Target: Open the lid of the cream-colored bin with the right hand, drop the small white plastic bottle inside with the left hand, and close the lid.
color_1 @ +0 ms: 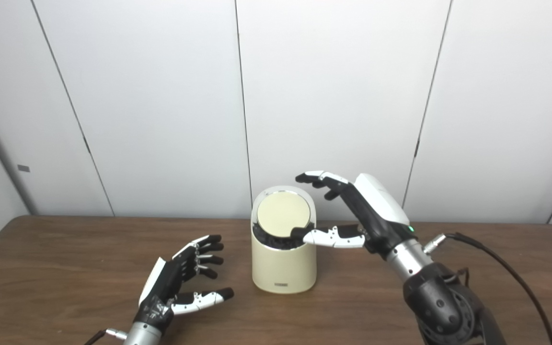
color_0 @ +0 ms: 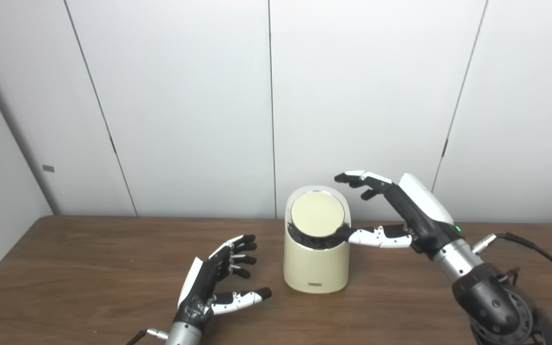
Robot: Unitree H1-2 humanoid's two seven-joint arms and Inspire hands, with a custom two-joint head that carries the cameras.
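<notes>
The cream-colored bin (color_0: 316,266) stands on the wooden table (color_0: 89,268) at the centre. Its round lid (color_0: 317,215) lies tilted toward me with a dark gap along its lower edge. My right hand (color_0: 400,211) is open beside the bin on its right. Its thumb tip touches the lid's lower right edge, and its fingers hover above and behind the bin's top. My left hand (color_0: 218,278) is open and empty, low over the table to the left of the bin. No small white bottle is visible in either view.
White wall panels (color_0: 185,105) stand right behind the table's far edge. A black cable (color_0: 544,254) runs from my right wrist off to the right.
</notes>
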